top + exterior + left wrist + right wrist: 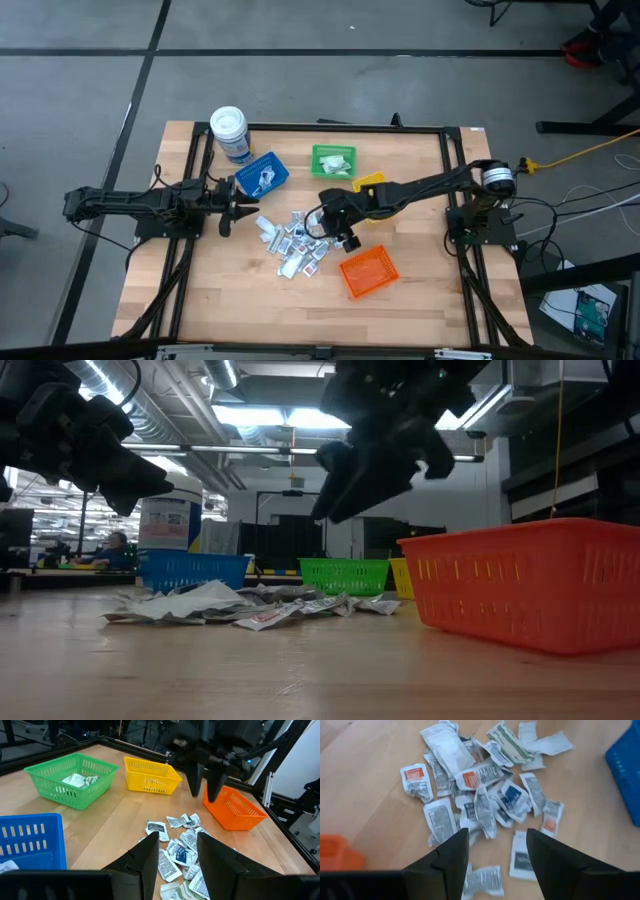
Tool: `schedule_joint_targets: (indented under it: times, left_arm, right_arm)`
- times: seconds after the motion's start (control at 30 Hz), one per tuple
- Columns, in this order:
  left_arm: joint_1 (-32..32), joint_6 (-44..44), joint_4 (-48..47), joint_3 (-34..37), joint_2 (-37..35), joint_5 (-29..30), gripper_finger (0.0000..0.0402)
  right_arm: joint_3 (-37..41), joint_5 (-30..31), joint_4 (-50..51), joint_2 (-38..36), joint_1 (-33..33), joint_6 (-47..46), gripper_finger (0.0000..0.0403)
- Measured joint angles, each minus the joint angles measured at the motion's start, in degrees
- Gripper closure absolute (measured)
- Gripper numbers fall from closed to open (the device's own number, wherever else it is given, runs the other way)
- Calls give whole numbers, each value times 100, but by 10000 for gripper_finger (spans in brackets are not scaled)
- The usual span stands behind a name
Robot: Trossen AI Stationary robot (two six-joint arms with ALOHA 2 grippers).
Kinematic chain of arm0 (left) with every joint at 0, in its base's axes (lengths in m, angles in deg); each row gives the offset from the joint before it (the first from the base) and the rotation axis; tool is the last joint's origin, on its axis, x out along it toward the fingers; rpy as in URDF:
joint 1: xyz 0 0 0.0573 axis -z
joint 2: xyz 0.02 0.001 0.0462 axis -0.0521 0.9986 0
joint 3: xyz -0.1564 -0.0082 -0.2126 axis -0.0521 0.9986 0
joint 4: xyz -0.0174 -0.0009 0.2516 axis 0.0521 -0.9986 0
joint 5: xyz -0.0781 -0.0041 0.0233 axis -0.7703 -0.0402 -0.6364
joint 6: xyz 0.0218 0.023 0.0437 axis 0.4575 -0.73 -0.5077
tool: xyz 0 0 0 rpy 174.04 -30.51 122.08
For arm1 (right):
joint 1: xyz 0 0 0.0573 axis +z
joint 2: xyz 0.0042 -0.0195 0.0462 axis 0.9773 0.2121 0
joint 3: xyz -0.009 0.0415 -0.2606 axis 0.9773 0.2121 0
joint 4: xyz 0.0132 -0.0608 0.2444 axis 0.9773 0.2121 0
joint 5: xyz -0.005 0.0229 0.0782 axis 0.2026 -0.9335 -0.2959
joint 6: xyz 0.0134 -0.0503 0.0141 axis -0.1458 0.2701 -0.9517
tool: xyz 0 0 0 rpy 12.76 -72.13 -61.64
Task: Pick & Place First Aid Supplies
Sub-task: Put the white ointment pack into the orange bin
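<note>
The first aid supplies are many small white and silvery packets lying flat in a loose pile on the wooden table's middle. They also show in the right wrist view and the low view. My right gripper hangs open and empty above the pile's right edge, fingers pointing down. My left gripper is open and empty, level, just left of the pile and above the table. Neither gripper touches a packet.
A blue bin and a green bin at the far side each hold a few packets. A yellow bin stands under my right arm, and an orange bin near the pile's right. A white-lidded jar stands at the far left.
</note>
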Motion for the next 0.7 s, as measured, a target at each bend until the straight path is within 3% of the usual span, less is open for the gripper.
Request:
schedule_joint_targets:
  times: [0.37,0.7]
  left_arm:
    - [1,0,0,1,0,0,274]
    - [1,0,0,2,0,0,274]
  right_arm:
    - [0,372,-627,786,71,301,205]
    - [0,851,-721,1022,175,828,216]
